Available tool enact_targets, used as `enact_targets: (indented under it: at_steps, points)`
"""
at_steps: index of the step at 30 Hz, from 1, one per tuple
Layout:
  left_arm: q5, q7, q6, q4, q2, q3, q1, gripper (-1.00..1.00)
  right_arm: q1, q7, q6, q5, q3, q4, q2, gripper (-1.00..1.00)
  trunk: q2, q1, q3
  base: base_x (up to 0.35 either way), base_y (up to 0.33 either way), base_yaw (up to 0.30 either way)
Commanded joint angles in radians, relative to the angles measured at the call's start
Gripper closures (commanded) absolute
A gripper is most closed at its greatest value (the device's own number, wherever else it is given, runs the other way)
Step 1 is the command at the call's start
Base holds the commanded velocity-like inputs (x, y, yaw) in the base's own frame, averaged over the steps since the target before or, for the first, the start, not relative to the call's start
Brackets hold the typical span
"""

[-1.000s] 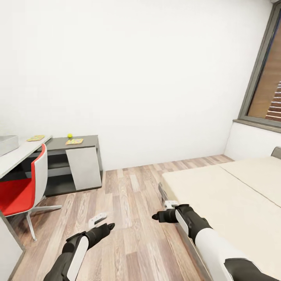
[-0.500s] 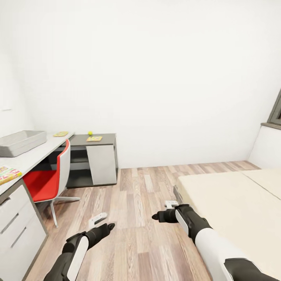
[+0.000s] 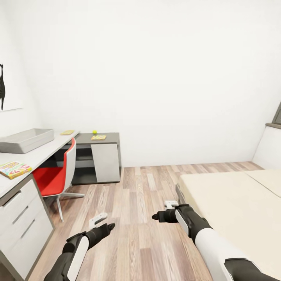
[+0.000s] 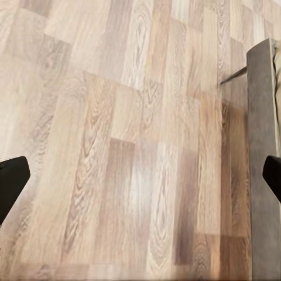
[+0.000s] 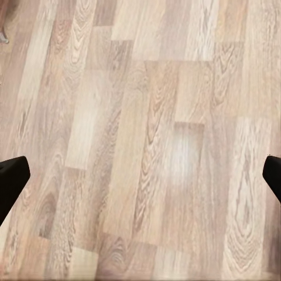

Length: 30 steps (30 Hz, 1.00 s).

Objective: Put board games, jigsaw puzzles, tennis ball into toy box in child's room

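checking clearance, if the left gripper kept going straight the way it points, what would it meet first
Most likely the wood floor: the left gripper is open and its wrist view looks down at bare planks between the fingers. The grey bed frame lies off to one side, apparently out of that line, though depth is hard to judge.

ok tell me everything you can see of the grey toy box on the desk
The toy box is a pale grey rectangular bin, open on top, with low sloping sides and a rounded rim; it looks like plastic. It sits flat on the light grey table, near the wall at the head view's left edge. What lies inside cannot be seen from here. Nothing touches it but the tabletop; a colourful board game lies apart from it, nearer the camera.
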Motion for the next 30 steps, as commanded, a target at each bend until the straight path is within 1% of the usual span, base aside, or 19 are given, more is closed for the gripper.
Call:
enact_targets:
  at_steps: [1,7,14,24,30]
  points:
    - [0.010,0.006,0.006,-0.001,-0.001,0.002,-0.001,-1.00,0.000,0.003,0.005,0.003,0.001,-0.002,0.000,-1.00,-0.001,0.000,-0.001,-0.193,-0.045,0.012]
    - [0.011,0.005,0.006,-0.001,-0.001,0.002,-0.001,-1.00,0.000,0.003,0.005,0.003,0.001,-0.002,0.000,-1.00,-0.001,0.000,-0.001,-0.110,-0.025,0.007]
    - [0.011,0.006,0.006,-0.001,-0.001,0.003,-0.001,-1.00,0.000,0.003,0.005,0.003,0.001,-0.002,0.000,-1.00,-0.001,0.000,-0.001,-0.042,-0.010,0.019]
    - [0.011,0.005,0.006,-0.001,-0.001,0.004,-0.001,-1.00,0.000,0.003,0.005,0.003,0.001,-0.002,0.000,-1.00,-0.001,0.000,-0.001,-0.010,-0.002,0.163]
    - [0.011,0.006,0.006,-0.001,-0.001,0.004,-0.001,-1.00,0.000,0.003,0.005,0.003,0.001,-0.002,0.000,-1.00,-0.001,0.000,-0.001,-0.003,-0.001,0.082]
